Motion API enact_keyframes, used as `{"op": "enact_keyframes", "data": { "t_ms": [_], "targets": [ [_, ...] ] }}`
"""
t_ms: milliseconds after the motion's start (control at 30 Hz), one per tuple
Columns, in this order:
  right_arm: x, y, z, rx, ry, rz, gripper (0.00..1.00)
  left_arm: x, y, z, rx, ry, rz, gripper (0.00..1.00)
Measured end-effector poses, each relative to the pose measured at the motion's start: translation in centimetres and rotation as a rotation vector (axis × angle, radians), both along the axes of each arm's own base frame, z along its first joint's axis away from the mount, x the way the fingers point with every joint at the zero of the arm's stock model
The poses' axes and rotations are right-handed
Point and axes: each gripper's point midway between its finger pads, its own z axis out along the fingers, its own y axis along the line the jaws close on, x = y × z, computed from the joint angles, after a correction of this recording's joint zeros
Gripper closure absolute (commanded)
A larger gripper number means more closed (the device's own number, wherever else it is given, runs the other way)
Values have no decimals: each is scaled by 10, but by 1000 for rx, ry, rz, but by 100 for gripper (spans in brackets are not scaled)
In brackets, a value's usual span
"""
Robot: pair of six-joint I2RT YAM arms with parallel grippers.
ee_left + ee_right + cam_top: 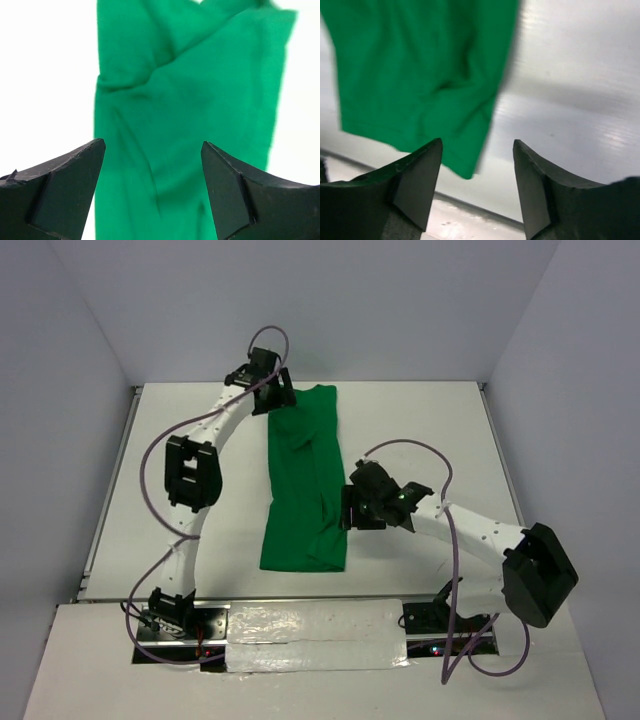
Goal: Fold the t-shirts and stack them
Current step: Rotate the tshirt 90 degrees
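1. Lying folded lengthwise into a long, narrow strip, the bright green t-shirt (pixel 305 490) covered the middle of the white counter (pixel 430 430).
2. The left gripper (pixel 278 395) hung over the t-shirt's far end, its jaws spread wide above the cloth.
3. The right gripper (pixel 349 508) sat just beside the t-shirt's right edge, jaws spread apart, off the fabric.

We see one t-shirt (pixel 303 490) laid lengthwise on the tabletop (pixel 430 430), slightly left of its centre.
Its far end lies close to the tabletop's far edge, and its near end stops short of the near edge. We find the left gripper (pixel 278 395) over the shirt's far left corner. The right gripper (pixel 347 508) sits just beside the shirt's right edge, closer to its near end than its far end.
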Motion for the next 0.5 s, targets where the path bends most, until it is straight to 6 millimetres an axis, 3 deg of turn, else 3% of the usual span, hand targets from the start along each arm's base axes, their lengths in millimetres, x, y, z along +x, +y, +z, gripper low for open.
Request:
{"op": "enact_keyframes", "data": {
  "t_ms": [133, 233, 300, 400, 500],
  "targets": [
    [1, 28, 34, 22, -71, 63, 41, -24, 15, 80, 2, -99, 40, 9],
    [-10, 60, 48, 25, -99, 139, 44, -73, 36, 148, -9, -182, 89, 9],
    [-17, 77, 47, 13, -97, 177, 45, -103, 49, 170, -17, -217, 122, 9],
    [-24, 91, 28, -40, -69, 207, 46, -145, 68, 162, 0, -200, 164, 9],
    [-34, 94, -1, -115, -20, 226, 48, -174, 83, 111, 63, -86, 193, 9]
  ]
}}
